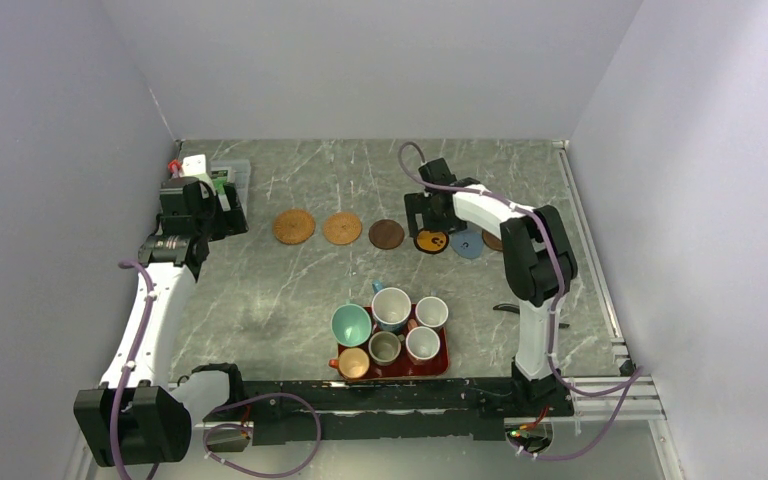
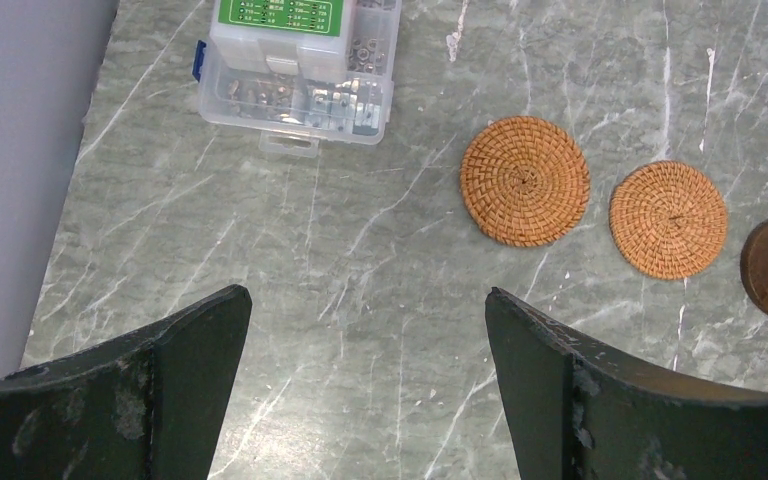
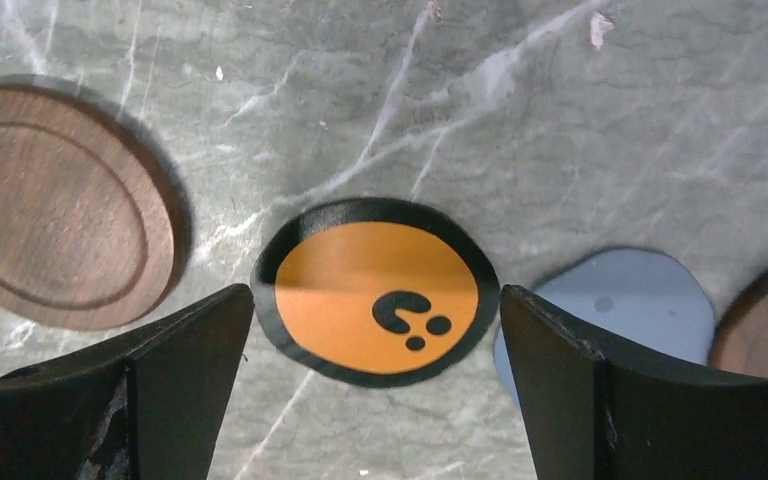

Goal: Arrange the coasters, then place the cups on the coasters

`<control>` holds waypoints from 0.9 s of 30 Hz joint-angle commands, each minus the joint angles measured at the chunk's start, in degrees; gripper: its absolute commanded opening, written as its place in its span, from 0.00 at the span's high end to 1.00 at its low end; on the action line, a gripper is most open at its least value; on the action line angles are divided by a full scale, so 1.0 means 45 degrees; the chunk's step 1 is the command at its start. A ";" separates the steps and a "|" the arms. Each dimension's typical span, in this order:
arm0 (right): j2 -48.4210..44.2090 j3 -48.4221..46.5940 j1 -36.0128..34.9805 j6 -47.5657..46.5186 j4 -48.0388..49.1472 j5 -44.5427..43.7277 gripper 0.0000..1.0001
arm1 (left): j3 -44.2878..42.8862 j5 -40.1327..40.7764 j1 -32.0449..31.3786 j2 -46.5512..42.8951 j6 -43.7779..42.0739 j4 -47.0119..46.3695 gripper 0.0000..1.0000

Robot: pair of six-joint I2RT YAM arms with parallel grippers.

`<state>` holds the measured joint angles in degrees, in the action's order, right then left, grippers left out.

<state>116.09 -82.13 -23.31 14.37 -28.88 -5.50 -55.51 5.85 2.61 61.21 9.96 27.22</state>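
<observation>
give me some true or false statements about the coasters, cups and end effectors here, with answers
1. All six cups sit on the red tray. True.
2. The right end effector is shut on the orange and black coaster. False: it is open, with one finger on each side of that coaster.
3. The two woven coasters lie side by side. True.
4. The left end effector holds a cup. False: it is open and empty, near the clear plastic box.
5. A cup stands on the blue-grey coaster. False: nothing is on it.
</observation>
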 commanded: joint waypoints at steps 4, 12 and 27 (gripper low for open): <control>-0.1145 -0.1121 0.0163 -0.0172 -0.0681 -0.0062 0.00 | -0.0087 0.0070 0.0060 -0.0436 0.0085 -0.0366 0.06; 0.0428 -0.3586 0.1200 -0.0696 -0.0647 0.0847 0.00 | 0.0082 0.0582 0.0060 -0.0664 0.0015 -0.0472 0.06; 0.2974 -0.5562 0.2314 -0.0640 -0.0049 0.1165 0.03 | 0.0152 0.0402 0.0064 -0.0316 0.0083 -0.0716 0.06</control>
<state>129.51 -104.31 -12.53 11.94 -30.74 -0.95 -54.54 8.43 2.66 59.53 9.96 26.48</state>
